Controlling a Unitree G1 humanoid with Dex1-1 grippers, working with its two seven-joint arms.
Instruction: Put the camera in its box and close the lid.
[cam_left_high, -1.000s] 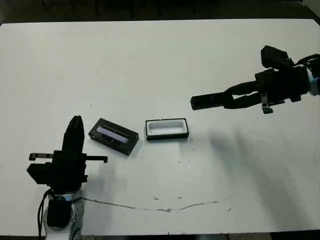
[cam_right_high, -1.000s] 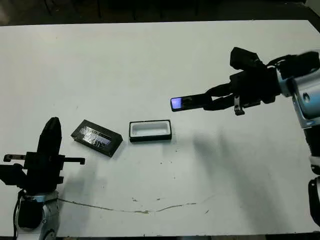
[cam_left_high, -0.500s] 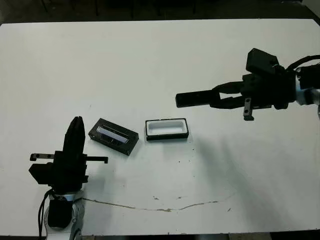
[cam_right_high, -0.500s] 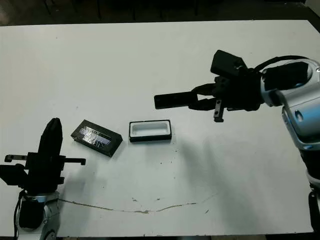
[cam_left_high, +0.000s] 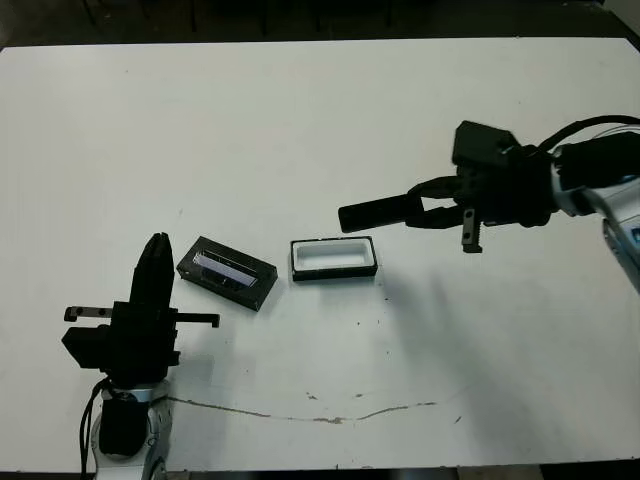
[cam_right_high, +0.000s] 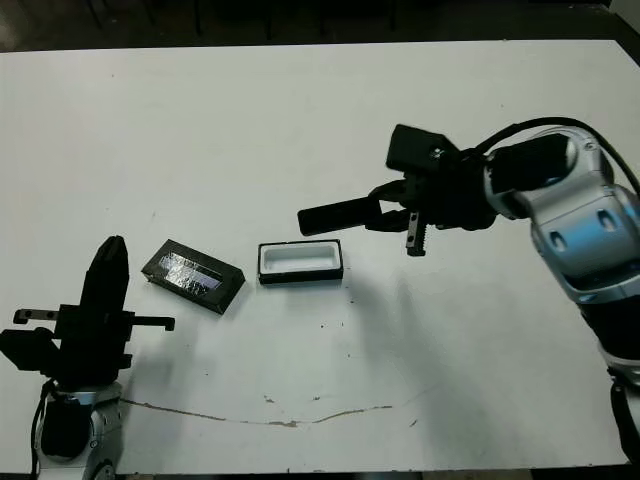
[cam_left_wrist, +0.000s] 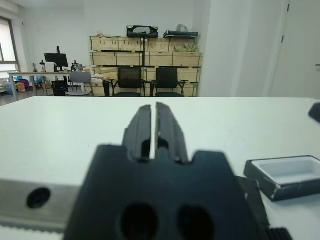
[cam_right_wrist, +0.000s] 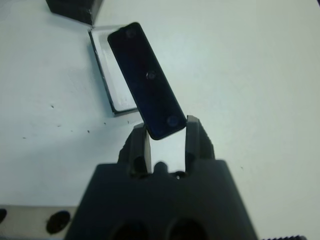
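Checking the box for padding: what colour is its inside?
White, inside black walls; the box shows it best in the left eye view.

The camera (cam_right_wrist: 147, 81) is seen as smooth black plastic with a slight sheen. A matt white lining is shown inside the black-walled box (cam_left_high: 334, 258). A glossy, reflective window strip is carried on the lid (cam_left_high: 227, 272). The table (cam_left_high: 300, 120) is matt white, marked by a thin crack near its near edge.

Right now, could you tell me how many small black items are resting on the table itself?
2: the lid lies near the left gripper, and the open box sits beside it. The camera is not on the table; the right gripper holds it above.
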